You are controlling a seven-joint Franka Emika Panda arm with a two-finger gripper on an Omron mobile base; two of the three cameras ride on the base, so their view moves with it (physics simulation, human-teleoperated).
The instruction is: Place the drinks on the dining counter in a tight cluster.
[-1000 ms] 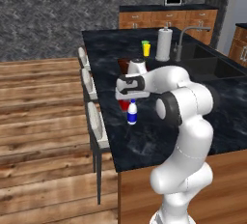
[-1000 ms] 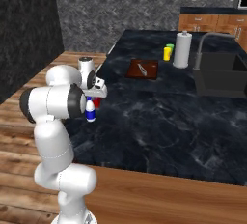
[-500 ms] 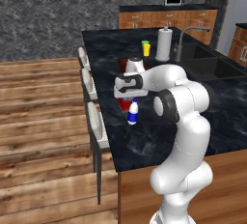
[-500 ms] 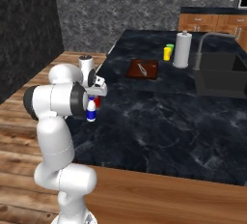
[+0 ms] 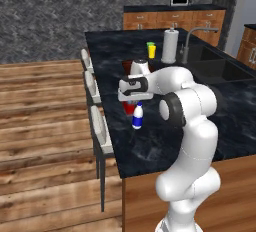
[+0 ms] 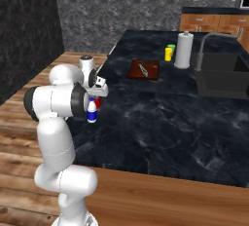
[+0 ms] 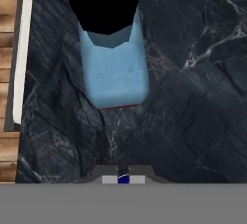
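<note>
My gripper point(image 5: 136, 103) point(image 6: 92, 99) point(image 7: 123, 175) points straight down over the near left part of the dining counter point(image 5: 147, 151) point(image 6: 160, 118) point(image 7: 193, 97). It is shut on the top of the small white-and-blue bottle point(image 5: 137, 118) point(image 6: 91, 114), which hangs upright under the hand. I cannot tell whether the bottle's base touches the counter. Just past it stands the squat blue-and-red bottle point(image 7: 113, 71) point(image 5: 128, 108) point(image 6: 98, 103) with its black cap, close beside the small one. The hand partly hides it in both base views.
A dark red cutting board point(image 6: 144, 69) lies mid-counter. Beyond it are yellow and green cups point(image 5: 151, 50) point(image 6: 168, 52), a paper towel roll point(image 5: 170, 46) point(image 6: 183, 49) and the sink point(image 5: 215, 63) point(image 6: 223, 76). Stools point(image 5: 97, 121) point(image 7: 21, 59) line the counter's left edge.
</note>
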